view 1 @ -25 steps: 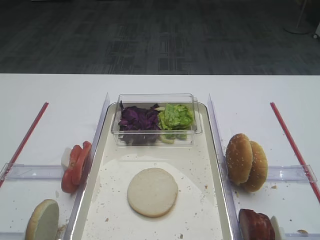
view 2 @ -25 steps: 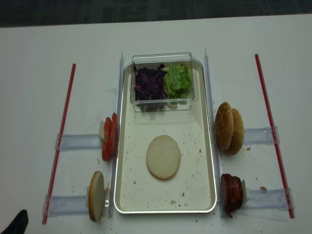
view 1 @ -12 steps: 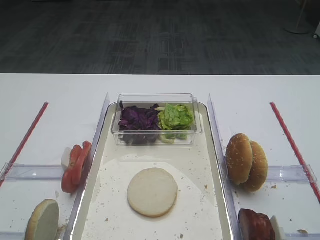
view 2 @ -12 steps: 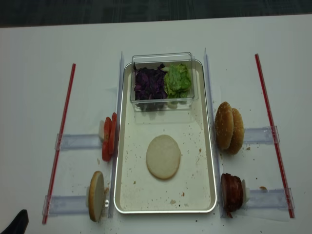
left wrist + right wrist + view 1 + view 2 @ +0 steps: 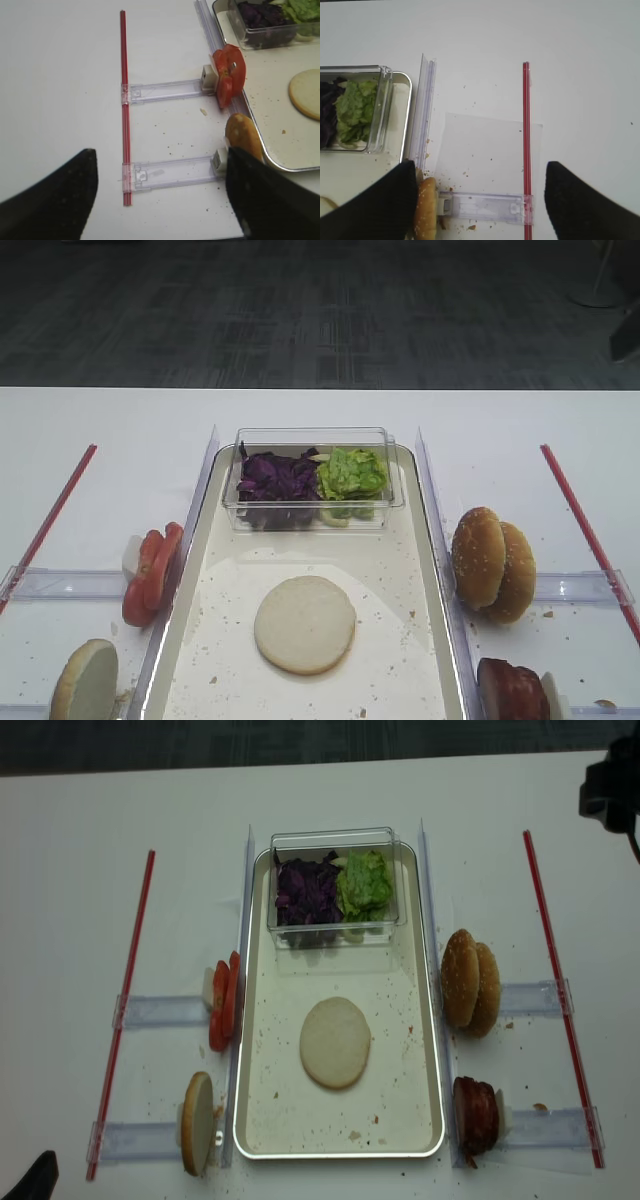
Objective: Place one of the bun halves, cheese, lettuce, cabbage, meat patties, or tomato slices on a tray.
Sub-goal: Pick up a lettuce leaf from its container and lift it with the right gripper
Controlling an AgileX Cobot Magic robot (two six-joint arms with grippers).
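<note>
One bun half (image 5: 335, 1042) lies cut face up on the cream tray (image 5: 262, 1115). Two more bun halves (image 5: 472, 983) stand on edge to its right, above the meat patties (image 5: 477, 1116). To the tray's left are the tomato slices (image 5: 223, 1000) and another bun half (image 5: 197, 1122). Cabbage (image 5: 306, 890) and lettuce (image 5: 363, 883) fill a clear box. No cheese shows. My right gripper (image 5: 480, 200) hangs open and empty over the right-hand holder, one finger beside a bun (image 5: 426, 210). The left gripper (image 5: 160, 195) is open over the left holder, empty.
Red strips (image 5: 128, 990) (image 5: 555, 980) run along both sides of the table. Clear plastic holders (image 5: 160, 1011) (image 5: 530, 997) and upright clear rails (image 5: 243, 880) flank the tray. A dark part of the right arm (image 5: 612, 788) shows at the top right. Crumbs dot the tray.
A dark part of the right arm has come into view at the top right of both high views. The food and the tray have not moved.
</note>
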